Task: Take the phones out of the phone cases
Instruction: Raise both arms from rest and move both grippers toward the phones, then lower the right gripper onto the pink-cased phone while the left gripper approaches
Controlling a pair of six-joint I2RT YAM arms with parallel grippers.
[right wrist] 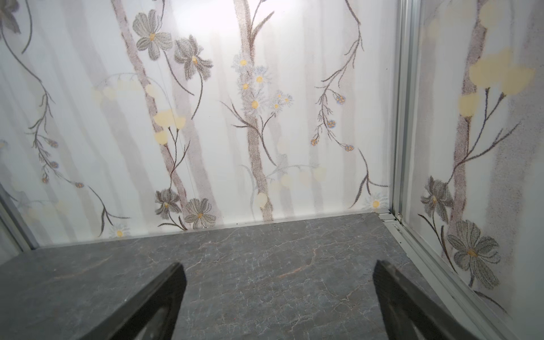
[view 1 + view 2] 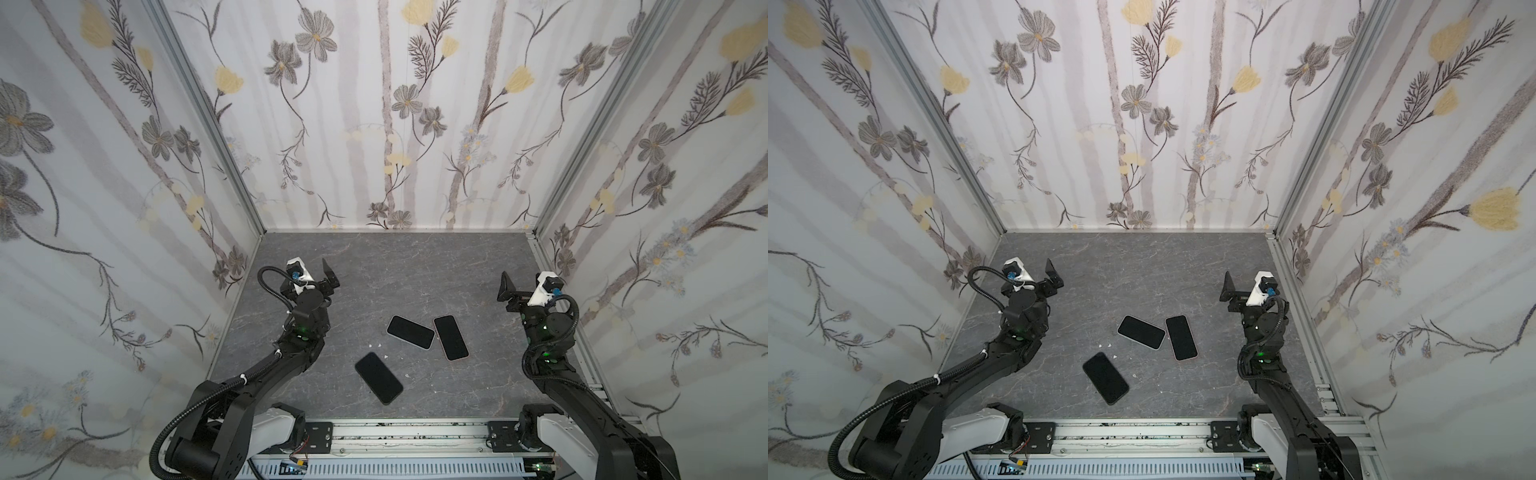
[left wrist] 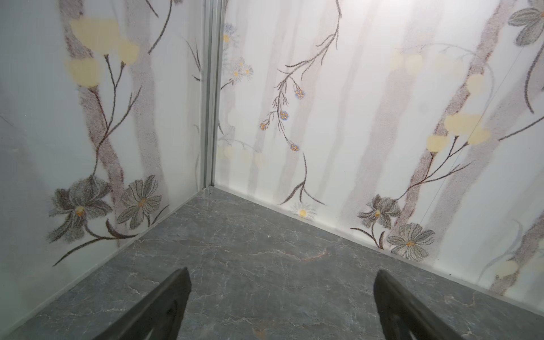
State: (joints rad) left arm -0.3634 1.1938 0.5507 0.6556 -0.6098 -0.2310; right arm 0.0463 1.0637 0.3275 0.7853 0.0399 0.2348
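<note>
Three phones lie screen-up on the grey marbled table (image 2: 415, 266), seen in both top views. One phone has a dark edge (image 2: 378, 377) (image 2: 1105, 377) and lies nearest the front. One with a pale edge (image 2: 410, 331) (image 2: 1141, 331) touches one with a pink edge (image 2: 451, 337) (image 2: 1181, 337). These edges look like a phone case round each. My left gripper (image 2: 319, 275) (image 2: 1042, 275) (image 3: 282, 270) is open and empty, back left of the phones. My right gripper (image 2: 517, 291) (image 2: 1239, 290) (image 1: 278, 263) is open and empty at the right. Neither wrist view shows a phone.
Floral walls (image 2: 395, 124) close in the back and both sides. An aluminium rail (image 2: 415, 436) runs along the front edge between the arm bases. Small white scraps (image 2: 376, 345) lie near the dark-edged phone.
</note>
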